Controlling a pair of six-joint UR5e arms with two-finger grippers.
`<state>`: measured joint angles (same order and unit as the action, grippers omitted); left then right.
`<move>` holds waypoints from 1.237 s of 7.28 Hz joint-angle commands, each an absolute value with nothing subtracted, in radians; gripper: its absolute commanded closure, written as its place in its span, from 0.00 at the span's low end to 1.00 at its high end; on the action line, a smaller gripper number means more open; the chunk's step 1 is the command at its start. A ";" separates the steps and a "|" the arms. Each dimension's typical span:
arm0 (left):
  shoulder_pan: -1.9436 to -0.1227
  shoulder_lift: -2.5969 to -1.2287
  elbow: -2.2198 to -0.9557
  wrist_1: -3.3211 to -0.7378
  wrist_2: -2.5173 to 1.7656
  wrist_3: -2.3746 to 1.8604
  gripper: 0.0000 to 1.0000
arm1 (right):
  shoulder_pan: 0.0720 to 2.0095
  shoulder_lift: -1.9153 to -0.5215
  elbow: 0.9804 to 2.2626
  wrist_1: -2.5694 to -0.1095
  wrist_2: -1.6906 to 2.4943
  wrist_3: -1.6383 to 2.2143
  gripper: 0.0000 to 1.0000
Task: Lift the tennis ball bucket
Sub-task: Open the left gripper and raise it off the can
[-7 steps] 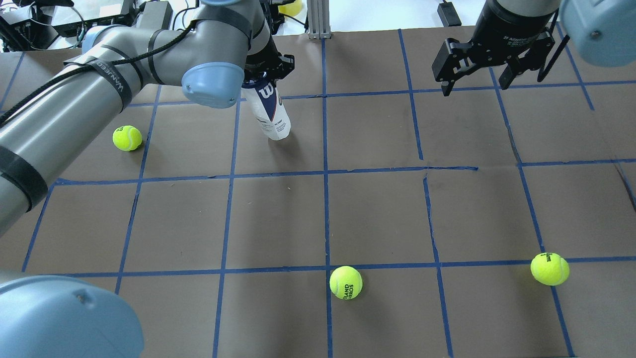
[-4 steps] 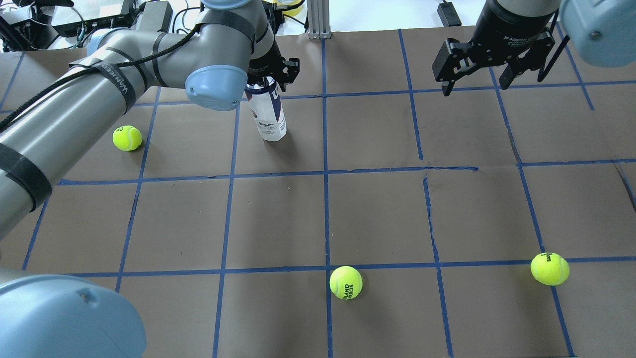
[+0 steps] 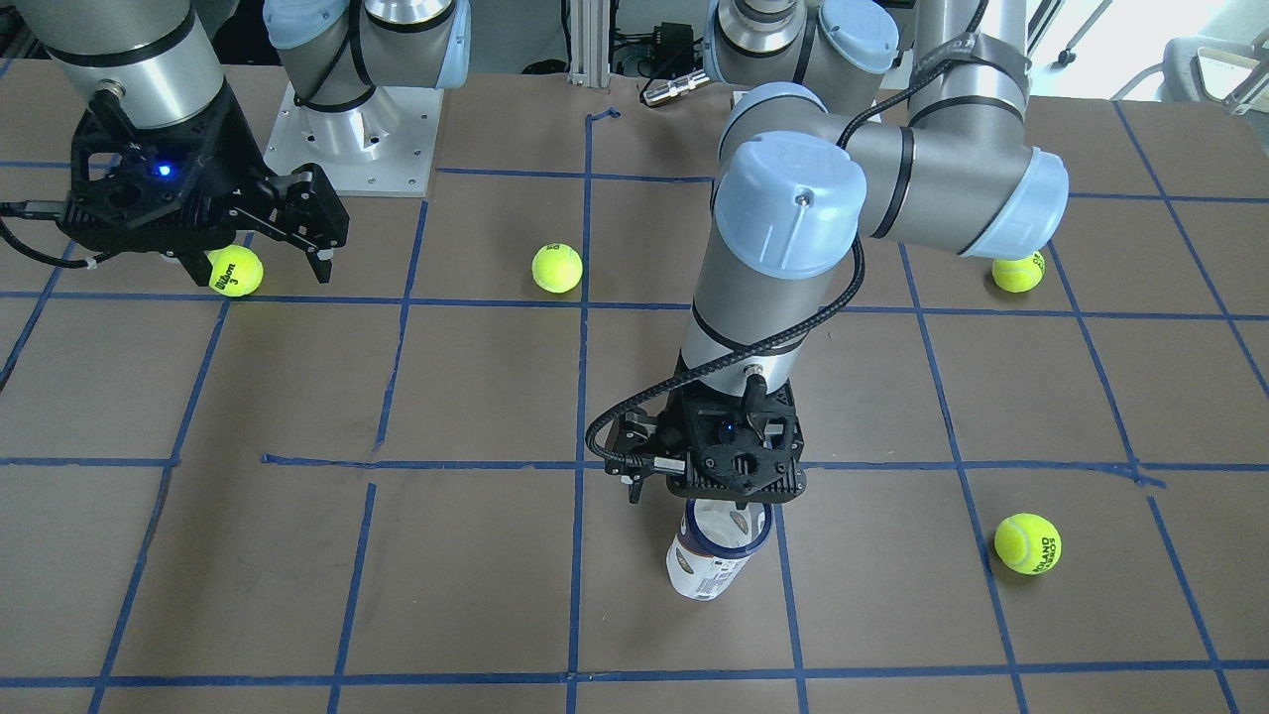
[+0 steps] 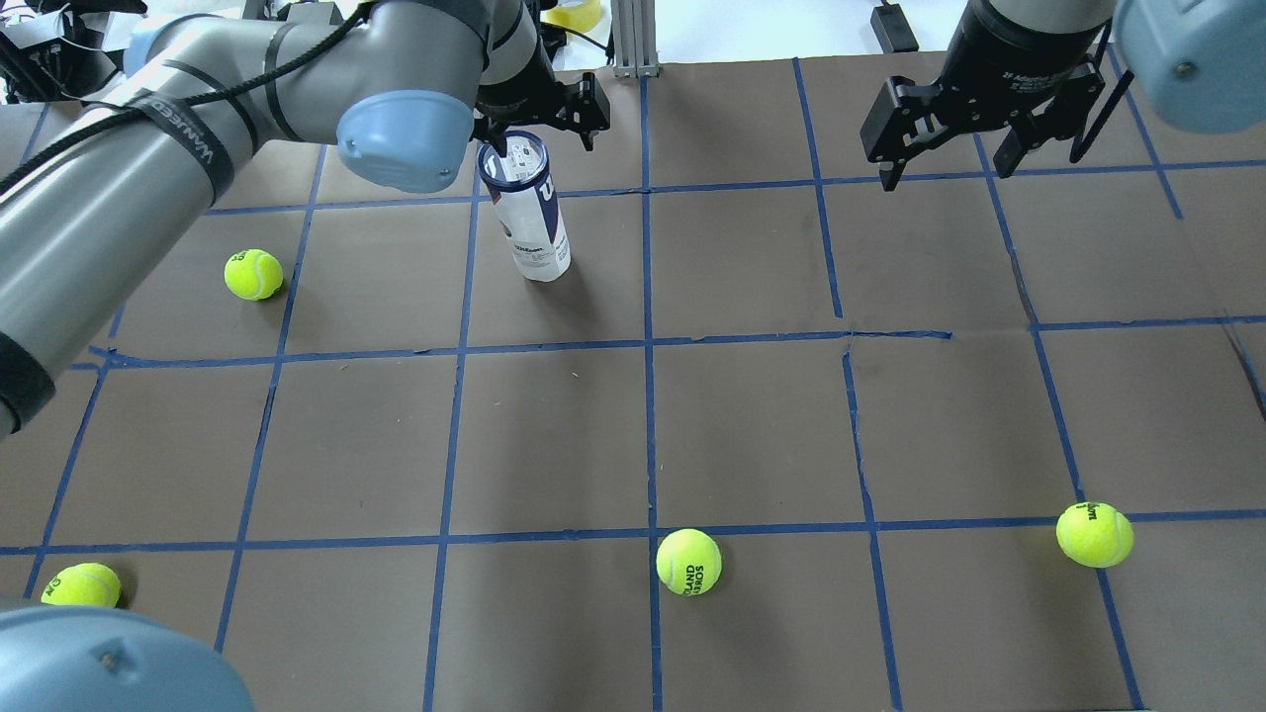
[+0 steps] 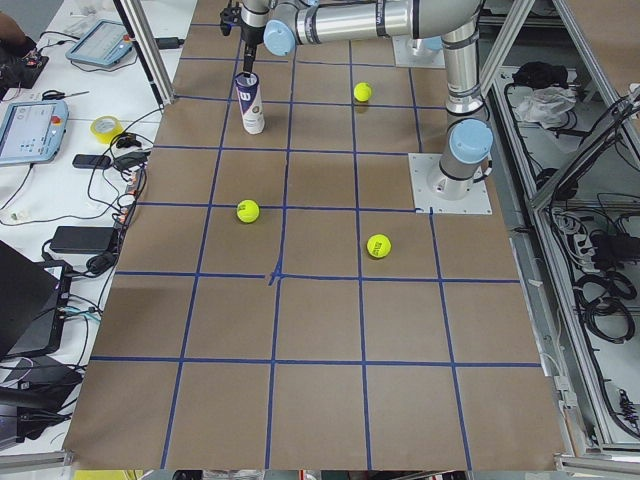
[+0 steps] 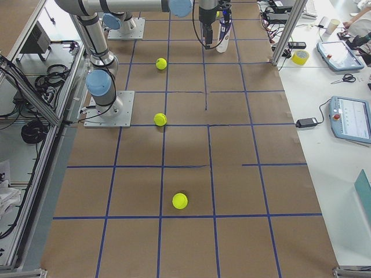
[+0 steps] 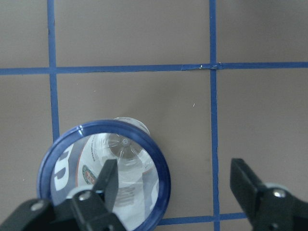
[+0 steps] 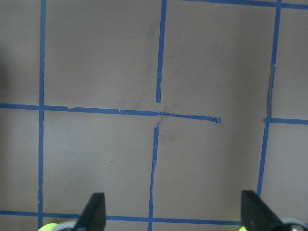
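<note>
The tennis ball bucket (image 4: 535, 232) is a slim white-to-navy tube with a navy rim. It stands upright on the brown table, top open, and also shows in the front view (image 3: 716, 557). My left gripper (image 4: 539, 132) hangs just above its mouth, open and holding nothing. In the left wrist view one finger (image 7: 107, 179) lies over the bucket's rim (image 7: 103, 123) and the other finger is far off to the right. My right gripper (image 4: 945, 168) is open and empty, high over the far right of the table.
Yellow-green tennis balls lie on the table: one left of the bucket (image 4: 253, 274), one at the near middle (image 4: 688, 562), one near right (image 4: 1094, 534), one near left (image 4: 81, 585). Blue tape lines grid the table (image 4: 752, 425).
The left gripper held the bucket tilted, then stood it upright. Now the gripper has opened and sits above the rim. The left arm has shifted, uncovering a ball at the near left.
</note>
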<state>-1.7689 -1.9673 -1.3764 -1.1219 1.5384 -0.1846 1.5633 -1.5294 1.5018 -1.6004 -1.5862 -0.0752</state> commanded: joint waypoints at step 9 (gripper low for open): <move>-1.499 -1.658 -1.483 -1.531 1.552 0.120 0.00 | 1.565 -1.529 1.502 -1.598 -1.586 -0.074 0.00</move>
<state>-1.5078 -1.6812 -1.4639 -1.5300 1.5484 0.1092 1.5639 -1.5294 1.5018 -1.5988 -1.5861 -0.0736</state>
